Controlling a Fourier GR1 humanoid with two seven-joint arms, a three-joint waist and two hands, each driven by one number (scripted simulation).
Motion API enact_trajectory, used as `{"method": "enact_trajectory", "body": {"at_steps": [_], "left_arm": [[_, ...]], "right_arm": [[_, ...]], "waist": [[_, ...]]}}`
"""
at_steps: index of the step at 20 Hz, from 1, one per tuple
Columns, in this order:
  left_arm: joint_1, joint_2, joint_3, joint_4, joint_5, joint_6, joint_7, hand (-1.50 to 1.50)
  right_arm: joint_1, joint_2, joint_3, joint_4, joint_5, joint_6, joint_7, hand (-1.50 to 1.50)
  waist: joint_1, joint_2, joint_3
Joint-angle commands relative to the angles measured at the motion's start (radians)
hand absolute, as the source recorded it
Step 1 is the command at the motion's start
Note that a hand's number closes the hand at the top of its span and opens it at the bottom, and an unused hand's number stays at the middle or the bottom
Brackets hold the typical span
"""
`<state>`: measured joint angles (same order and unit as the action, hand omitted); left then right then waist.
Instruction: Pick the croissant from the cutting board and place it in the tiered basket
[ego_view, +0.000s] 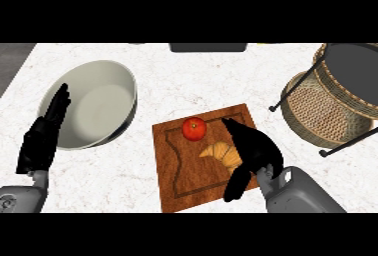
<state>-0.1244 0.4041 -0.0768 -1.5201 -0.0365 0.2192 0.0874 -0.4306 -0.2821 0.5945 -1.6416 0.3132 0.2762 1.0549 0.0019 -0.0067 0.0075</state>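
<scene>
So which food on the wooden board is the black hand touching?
The croissant: the right hand lies against its right side. The red tomato sits apart, further up the cutting board.

Bright, even light across white counter (184, 75). Soft shading inside bowl (96, 102) at left of frame. Faint shadows under basket (325, 107) at right edge. No glare.

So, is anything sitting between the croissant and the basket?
Nothing visible. The croissant lies on the board under the right hand; bare counter runs from there to the basket. The tomato sits off that path.
</scene>
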Motion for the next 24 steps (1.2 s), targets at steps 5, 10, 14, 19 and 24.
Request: {"method": "enact_trajectory", "body": {"at_steps": [5,10,14,19,24], "left_arm": [[-0.029,-0.019,0.047,0.124,-0.01,-0.05,-0.071,0.0],[0.05,-0.03,0.033,-0.049,-0.025,-0.052,0.02,0.0],[-0.048,-0.034,0.071,0.072,-0.034,-0.072,0.008,0.0],[0.009,-0.053,0.061,0.001,-0.057,-0.073,0.016,0.0],[-0.024,-0.06,0.094,0.068,-0.044,-0.091,-0.032,0.0]], "right_arm": [[0.02,0.045,-0.028,0.119,0.065,0.039,-0.022,-1.5],[0.039,0.077,-0.037,0.171,0.091,0.043,-0.069,-1.5],[0.036,0.178,-0.009,0.174,0.125,0.05,0.01,-1.5],[0.061,0.139,-0.06,0.234,0.057,0.161,-0.088,1.5],[0.023,0.102,0.033,0.206,0.172,0.197,-0.175,1.5]], "waist": [[-0.003,0.009,-0.008],[0.005,0.006,-0.007],[-0.002,0.007,-0.008],[0.002,0.007,-0.008],[-0.002,0.007,-0.008]]}}
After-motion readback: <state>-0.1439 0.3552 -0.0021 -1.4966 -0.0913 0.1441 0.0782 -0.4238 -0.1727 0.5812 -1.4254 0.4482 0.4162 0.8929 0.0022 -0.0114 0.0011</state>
